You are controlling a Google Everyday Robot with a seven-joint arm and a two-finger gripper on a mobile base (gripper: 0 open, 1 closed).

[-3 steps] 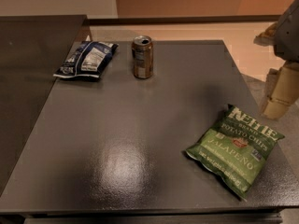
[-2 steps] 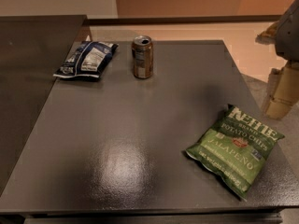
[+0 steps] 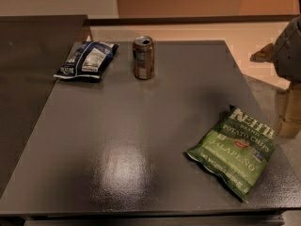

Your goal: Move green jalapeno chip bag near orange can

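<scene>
Reading "Jalapeño", green jalapeno chip bag (image 3: 235, 150), hand (image 3: 288, 114) at right edge, grip unclear

The scene is lit dimly, in a warm tone. A broad, pale glare is spread over the dark table (image 3: 178, 88) near its front edge, as if cast from above. Only thin, soft shadows are laid on the table under the green jalapeno chip bag (image 3: 235, 149) and beside the orange can (image 3: 143, 58), whose silver rim is picked out by a small highlight. The floor beyond the table's far edge is washed in peach light. The gripper (image 3: 288, 112), just off the table's right edge, is lit palely.
</scene>
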